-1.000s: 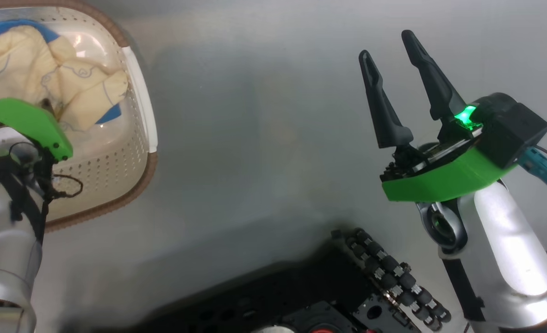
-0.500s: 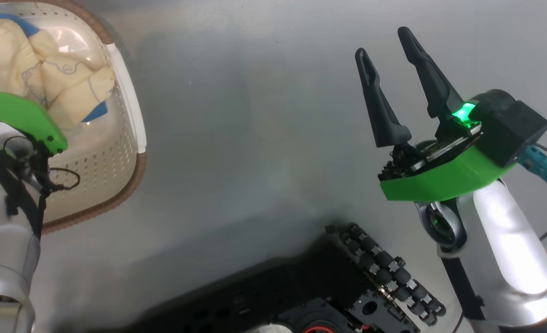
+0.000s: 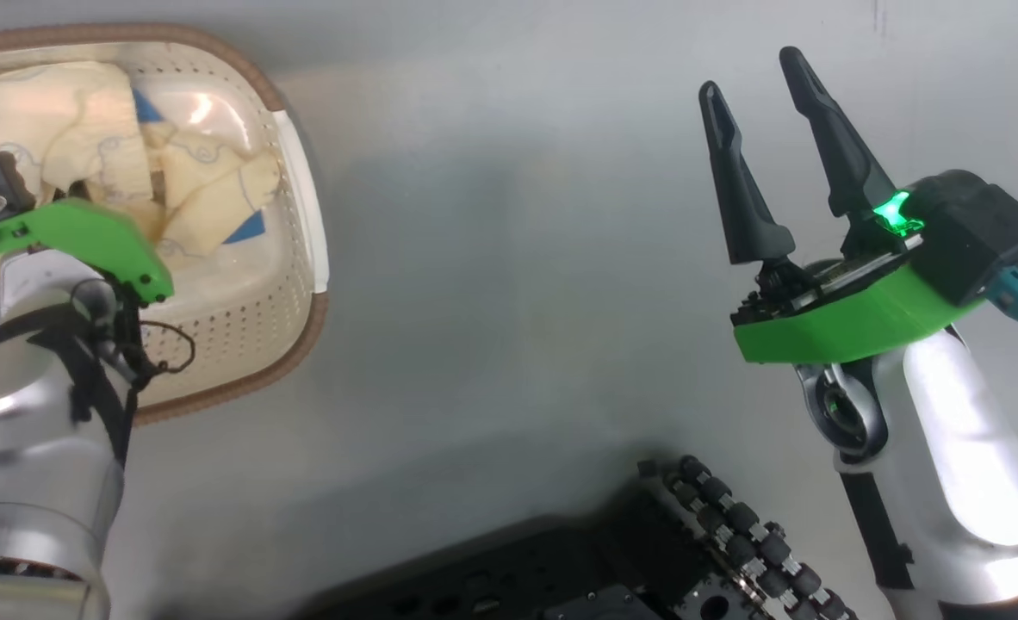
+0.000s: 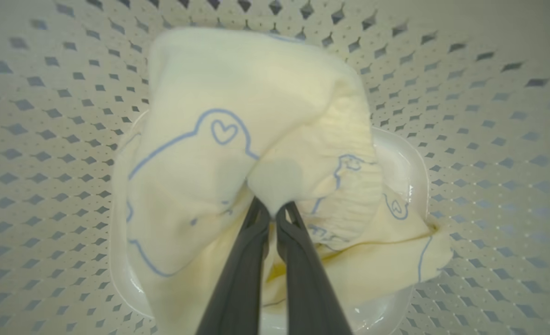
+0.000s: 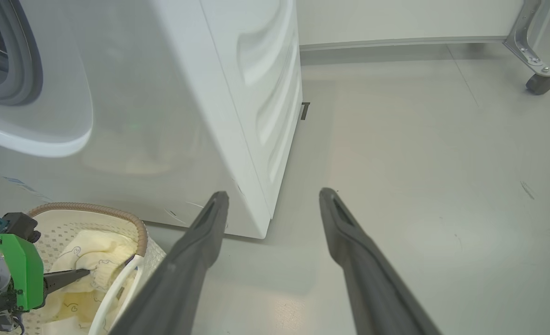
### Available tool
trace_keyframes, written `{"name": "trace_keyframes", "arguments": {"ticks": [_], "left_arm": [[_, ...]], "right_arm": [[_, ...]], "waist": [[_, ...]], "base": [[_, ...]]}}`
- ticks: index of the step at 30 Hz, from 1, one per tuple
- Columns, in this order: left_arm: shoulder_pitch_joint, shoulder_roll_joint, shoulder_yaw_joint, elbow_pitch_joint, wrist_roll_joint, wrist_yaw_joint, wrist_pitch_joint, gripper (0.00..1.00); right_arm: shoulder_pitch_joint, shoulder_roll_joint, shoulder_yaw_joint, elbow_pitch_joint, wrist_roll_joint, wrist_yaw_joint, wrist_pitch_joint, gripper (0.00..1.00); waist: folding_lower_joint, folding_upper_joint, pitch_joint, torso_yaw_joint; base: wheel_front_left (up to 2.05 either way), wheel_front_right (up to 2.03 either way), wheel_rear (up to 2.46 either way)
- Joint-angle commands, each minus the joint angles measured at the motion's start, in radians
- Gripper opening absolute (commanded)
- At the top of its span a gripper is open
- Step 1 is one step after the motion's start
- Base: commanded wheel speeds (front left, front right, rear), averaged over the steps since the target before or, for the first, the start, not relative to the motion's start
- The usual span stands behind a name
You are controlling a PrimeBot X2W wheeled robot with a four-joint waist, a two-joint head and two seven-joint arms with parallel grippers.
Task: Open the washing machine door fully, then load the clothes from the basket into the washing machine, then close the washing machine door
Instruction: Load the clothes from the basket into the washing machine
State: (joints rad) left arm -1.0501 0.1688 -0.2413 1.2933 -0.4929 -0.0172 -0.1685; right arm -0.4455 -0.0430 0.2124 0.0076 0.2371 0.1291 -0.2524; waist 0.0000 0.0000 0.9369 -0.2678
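Looks along the right gripper (image 5: 274, 193), dark fingers spread well apart with nothing between them but pale grey floor (image 5: 419, 153) and the washing machine's lower corner. Takes in the washing machine (image 5: 172, 116) at the upper left, white, seen from a front corner, with a slice of grey gasket (image 5: 21, 60) at the frame's edge. Finds the basket (image 5: 139, 228) at the lower left, just before the machine's front, brown rim and a white handle (image 5: 116, 291) showing, the clothes (image 5: 93, 246) heaped inside. Catches the left gripper (image 5: 84, 272) there on its green mount (image 5: 16, 265), dark fingers reaching sideways into the cream fabric. Picks out a castor (image 5: 541, 83) under a metal leg (image 5: 526, 28) at the upper right, well apart from the machine.
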Motion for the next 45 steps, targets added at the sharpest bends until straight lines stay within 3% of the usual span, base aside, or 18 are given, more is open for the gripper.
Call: {"name": "trace_keyframes", "arguments": {"ticks": [1, 10, 18, 30, 45], "left_arm": [[0.043, 0.023, 0.009, -0.006, 0.009, -0.002, -0.015, 0.0], [0.102, -0.029, -0.022, -0.078, 0.043, 0.007, -0.092, 0.0], [0.284, -0.007, 0.043, -0.422, 0.113, 0.051, -0.093, 0.0], [0.587, -0.032, 0.129, -0.823, 0.228, 0.075, -0.093, 0.0], [0.87, -0.032, 0.09, -1.057, 0.314, 0.11, -0.082, 0.0]], "right_arm": [[0.054, -0.007, 0.007, -0.021, -0.006, 0.002, -0.009, 1.0], [0.109, -0.008, -0.048, 0.011, -0.066, 0.002, -0.009, 1.0], [0.171, -0.009, -0.071, 0.037, -0.084, 0.002, -0.007, 1.0], [0.27, -0.008, -0.097, 0.055, -0.086, 0.002, 0.02, 1.0], [0.409, -0.007, -0.102, 0.029, -0.091, 0.002, 0.072, 1.0]], "waist": [[0.0, 0.0, -0.037, 0.029], [0.0, 0.0, -0.181, 0.102], [0.0, 0.0, -0.339, 0.132], [0.0, 0.0, -0.564, 0.155], [0.0, 0.0, -0.784, 0.179]], "base": [[0.0, 0.0, 0.0], [0.0, 0.0, 0.0], [0.0, 0.0, 0.0], [0.0, 0.0, 0.0], [0.0, 0.0, 0.0]]}}
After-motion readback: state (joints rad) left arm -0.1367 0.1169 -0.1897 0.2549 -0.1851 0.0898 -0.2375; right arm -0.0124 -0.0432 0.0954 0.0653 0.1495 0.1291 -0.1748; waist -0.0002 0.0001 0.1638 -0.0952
